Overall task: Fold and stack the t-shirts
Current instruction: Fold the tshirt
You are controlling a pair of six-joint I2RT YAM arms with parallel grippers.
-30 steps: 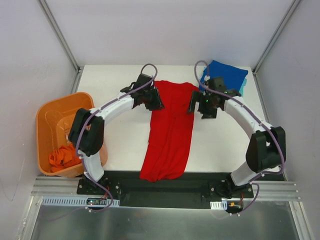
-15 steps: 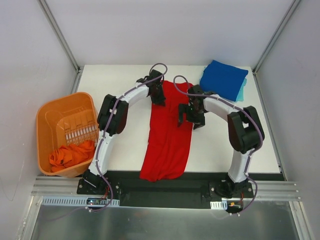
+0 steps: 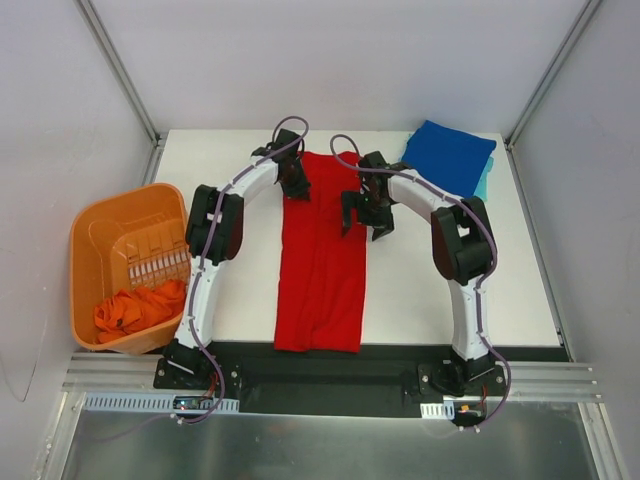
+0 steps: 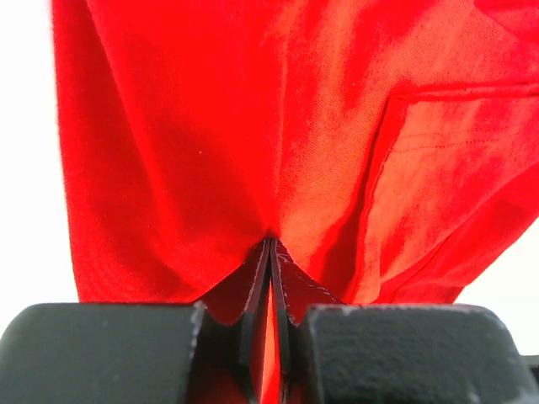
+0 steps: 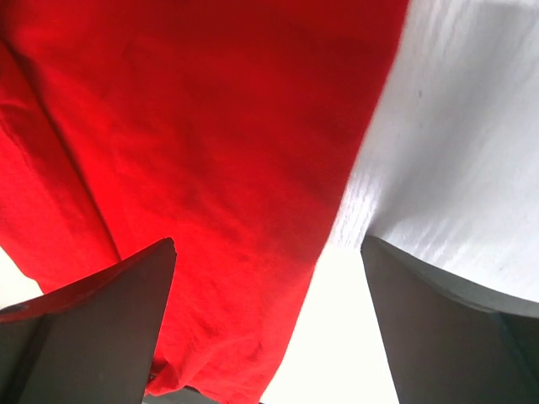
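Since half a second earlier, the red t-shirt had swung from a slant into a straighter strip, and both grippers had shifted leftward with it.

White enclosure walls stood around the white table on three sides. The table showed bare surface on both sides of the strip: a band on the left toward the basket, and a wider stretch on the right out to the right edge.

The red t-shirt lay lengthwise down the middle. Its far end stopped a little short of the far edge, and its near hem reached the black mounting plate at the near edge.

The orange basket sat at the table's left edge, with the orange-red t-shirt bunched in its near end. The blue t-shirt lay folded in the far right corner, and a sliver of the teal t-shirt showed under its right side.

The left gripper was at the strip's far left corner. Its wrist view showed the fingers pressed together with red cloth pinched between them. The right gripper was at the strip's right edge, jaws spread wide over the cloth's edge and the bare table, clamping nothing.
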